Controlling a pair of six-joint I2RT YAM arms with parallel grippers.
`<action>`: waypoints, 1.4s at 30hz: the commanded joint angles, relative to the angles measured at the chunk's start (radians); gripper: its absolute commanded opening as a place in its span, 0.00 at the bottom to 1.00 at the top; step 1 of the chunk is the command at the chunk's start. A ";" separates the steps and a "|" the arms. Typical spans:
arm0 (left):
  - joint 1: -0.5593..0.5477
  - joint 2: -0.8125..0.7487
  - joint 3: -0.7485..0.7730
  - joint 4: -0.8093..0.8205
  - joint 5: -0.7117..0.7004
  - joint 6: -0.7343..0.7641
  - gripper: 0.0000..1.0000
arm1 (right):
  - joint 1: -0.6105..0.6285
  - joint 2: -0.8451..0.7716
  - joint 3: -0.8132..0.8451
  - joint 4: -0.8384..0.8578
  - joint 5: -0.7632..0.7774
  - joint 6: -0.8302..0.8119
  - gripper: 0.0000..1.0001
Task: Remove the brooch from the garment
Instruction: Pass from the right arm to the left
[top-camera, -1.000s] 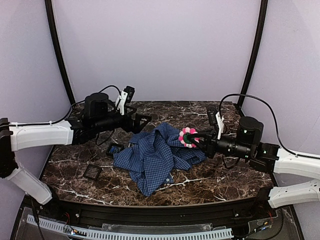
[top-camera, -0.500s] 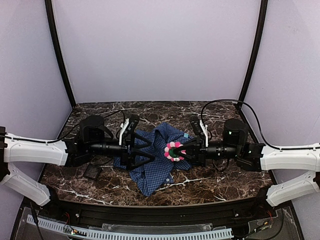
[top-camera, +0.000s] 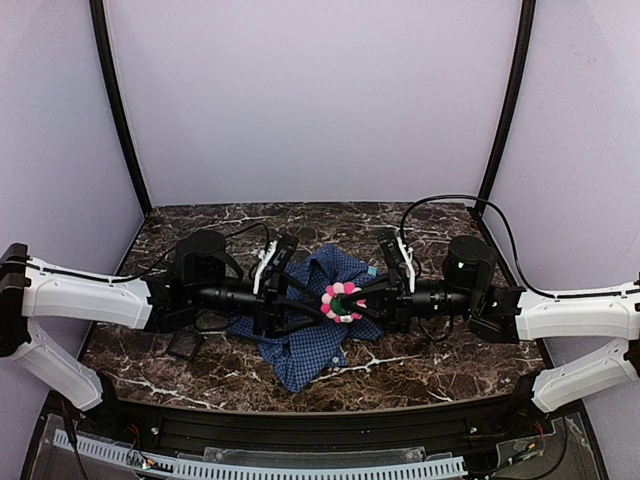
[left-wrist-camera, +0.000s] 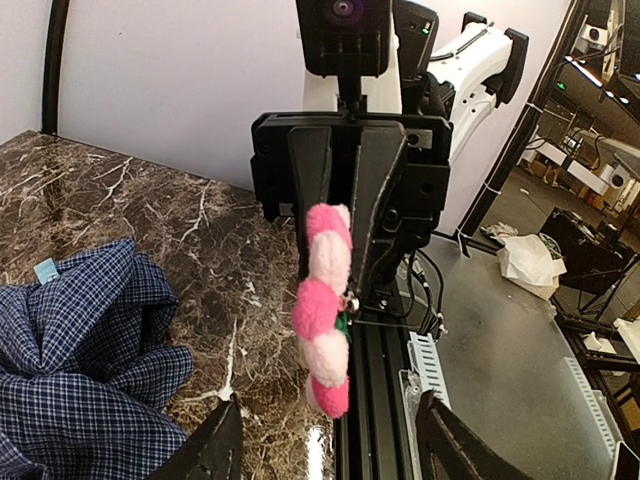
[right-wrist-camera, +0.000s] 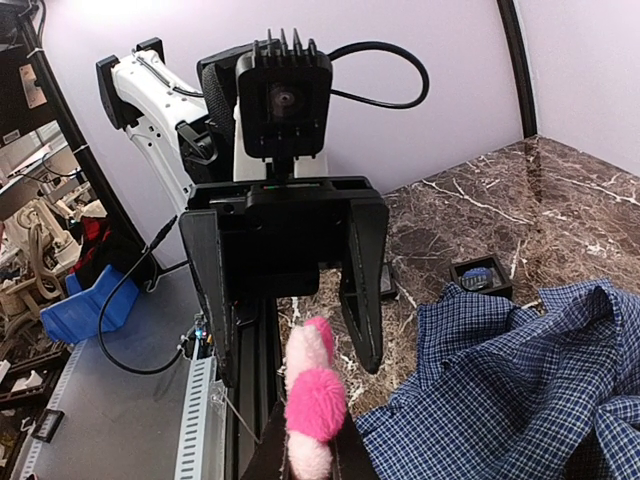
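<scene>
One dark marble table (top-camera: 440, 365), lilac walls (top-camera: 320, 100) behind (black posts (top-camera: 115, 100) at the corners); my right gripper (top-camera: 354, 300) pinches the brooch (top-camera: 340, 301), held clear of the shirt (top-camera: 305, 348), left gripper (top-camera: 318, 302) spread, facing it.

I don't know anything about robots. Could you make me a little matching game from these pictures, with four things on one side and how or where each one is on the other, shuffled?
Things:
1. brooch
2. garment
3. left gripper
4. right gripper

States:
A. crumpled on the marble table
B. open, fingers spread, facing the brooch
C. shut, pinching the brooch
D. pink, held up in the air

Pairs: 1-D, 2-A, 3-B, 4-C.
</scene>
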 joint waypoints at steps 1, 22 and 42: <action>-0.009 0.020 0.040 0.025 0.023 -0.008 0.58 | 0.014 0.014 0.019 0.068 -0.013 0.011 0.00; -0.015 0.071 0.059 0.084 0.030 -0.044 0.01 | 0.030 0.003 0.029 0.011 0.049 -0.015 0.00; -0.010 0.020 0.076 -0.029 -0.036 -0.087 0.01 | 0.049 -0.198 -0.083 -0.126 0.273 -0.147 0.71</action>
